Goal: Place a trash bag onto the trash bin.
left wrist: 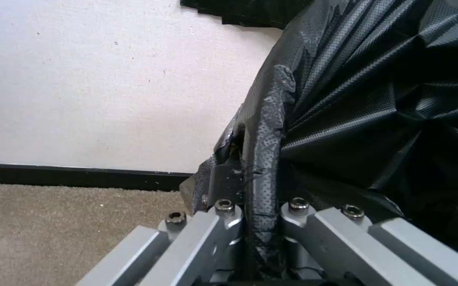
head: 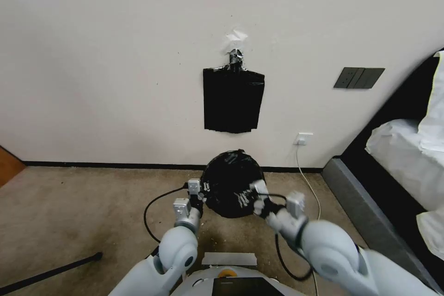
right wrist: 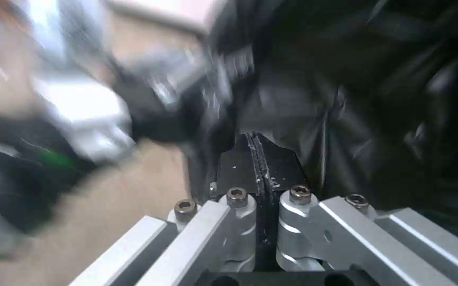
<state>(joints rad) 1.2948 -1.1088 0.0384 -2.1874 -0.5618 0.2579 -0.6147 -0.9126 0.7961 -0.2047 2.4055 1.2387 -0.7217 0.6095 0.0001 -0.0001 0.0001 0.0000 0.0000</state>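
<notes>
The black, crinkled trash bag [head: 230, 180] bulges in a rounded mound on the carpet just before the wall. The trash bin is hidden; no cream plastic shows under the bag. My left gripper [head: 203, 195] is at the bag's left side, shut on a rolled fold of its edge [left wrist: 263, 159]. My right gripper [head: 257, 198] is at the bag's right front, shut on a thin pinch of the film [right wrist: 255, 153]. In the right wrist view the bag [right wrist: 356, 99] is spread just beyond the fingers, with the left gripper blurred farther off.
A flat sheaf of black bags [head: 233, 100] hangs taped to the wall above. A socket with a white cable [head: 303, 138] is to the right, and a bed [head: 402, 148] beyond it. A black cable [head: 150, 208] loops on the carpet at left.
</notes>
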